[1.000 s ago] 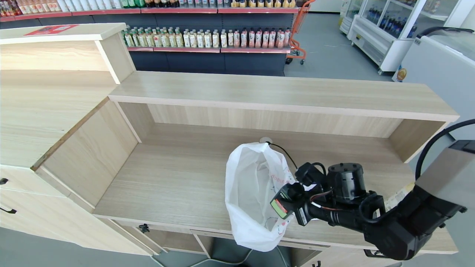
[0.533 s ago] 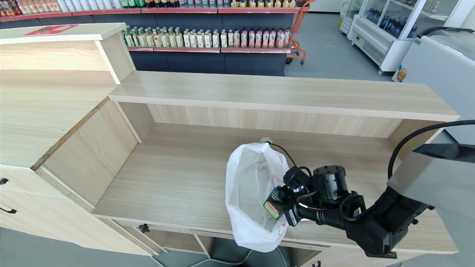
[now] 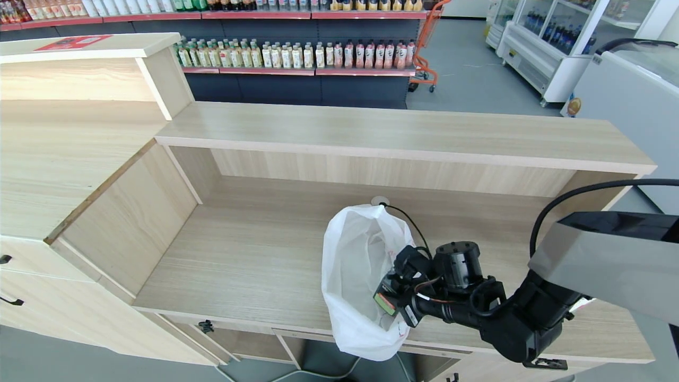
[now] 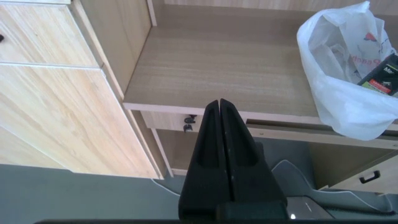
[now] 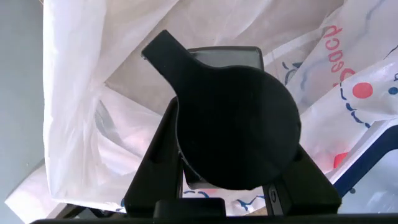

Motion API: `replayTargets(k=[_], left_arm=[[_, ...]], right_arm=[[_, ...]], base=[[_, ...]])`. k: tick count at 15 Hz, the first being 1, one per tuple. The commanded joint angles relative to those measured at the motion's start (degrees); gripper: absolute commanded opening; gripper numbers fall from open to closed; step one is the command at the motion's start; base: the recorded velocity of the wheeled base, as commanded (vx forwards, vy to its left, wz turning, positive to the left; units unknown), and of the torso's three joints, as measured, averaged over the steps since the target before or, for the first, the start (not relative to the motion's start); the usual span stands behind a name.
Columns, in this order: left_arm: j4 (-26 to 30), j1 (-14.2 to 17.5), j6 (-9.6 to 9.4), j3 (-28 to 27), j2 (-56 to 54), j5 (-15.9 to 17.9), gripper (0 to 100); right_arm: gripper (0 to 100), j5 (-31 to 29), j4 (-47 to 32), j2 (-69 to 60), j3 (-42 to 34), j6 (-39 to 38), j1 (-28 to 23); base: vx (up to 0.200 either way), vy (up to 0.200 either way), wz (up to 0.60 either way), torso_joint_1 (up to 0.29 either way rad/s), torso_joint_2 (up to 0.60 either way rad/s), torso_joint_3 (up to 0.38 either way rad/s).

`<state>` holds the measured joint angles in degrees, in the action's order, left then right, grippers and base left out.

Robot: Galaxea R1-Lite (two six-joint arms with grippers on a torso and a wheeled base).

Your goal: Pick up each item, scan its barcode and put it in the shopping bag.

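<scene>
A white plastic shopping bag (image 3: 354, 276) stands open near the front edge of the wooden counter (image 3: 254, 254). My right gripper (image 3: 397, 296) is at the bag's right rim, shut on a dark pack (image 3: 386, 300) with a green and red label, which dips into the bag's mouth. In the right wrist view the black pack (image 5: 233, 121) sits between the fingers (image 5: 155, 162) with the bag (image 5: 81, 124) all around it. My left gripper (image 4: 219, 104) hangs shut and empty above and in front of the counter edge, left of the bag (image 4: 339, 93) and the pack (image 4: 380, 76).
A black cable (image 3: 408, 220) runs from a grommet (image 3: 380, 201) in the counter down behind the bag. A raised shelf (image 3: 403, 132) overhangs the back of the counter, and a side wall (image 3: 127, 212) closes its left. Drawers (image 4: 50, 93) lie below left.
My right arm has moved left and down with the pack, bringing it from beside the bag's rim into the bag's mouth. The bag and left arm stay as they were.
</scene>
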<state>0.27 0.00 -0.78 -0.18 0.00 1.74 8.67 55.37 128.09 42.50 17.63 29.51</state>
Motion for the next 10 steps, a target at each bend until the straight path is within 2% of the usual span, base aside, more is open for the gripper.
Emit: replayTargets(k=[1, 5, 6, 10], left_arm=[[0.0, 0.0, -0.01, 0.0, 0.1, 0.0, 0], [0.0, 0.0, -0.01, 0.0, 0.1, 0.0, 0], [0.0, 0.0, -0.01, 0.1, 0.1, 0.0, 0], [0.0, 0.0, -0.01, 0.0, 0.1, 0.0, 0]], right_arm=[[0, 0.0, 0.1, 1.2, 0.1, 0.0, -0.1], [0, -0.1, 0.2, 2.3, 0.0, 1.4, -0.2], [100, -0.2, 0.4, 2.5, 0.0, 1.4, -0.2], [100, 0.0, 1.7, -1.3, -0.4, 0.9, -0.6]], base=[[0.0, 0.0, 0.0, 0.0, 0.0, 0.0], [0.0, 0.0, 0.0, 0.0, 0.0, 0.0], [0.0, 0.0, 0.0, 0.0, 0.0, 0.0], [0.0, 0.0, 0.0, 0.0, 0.0, 0.0]])
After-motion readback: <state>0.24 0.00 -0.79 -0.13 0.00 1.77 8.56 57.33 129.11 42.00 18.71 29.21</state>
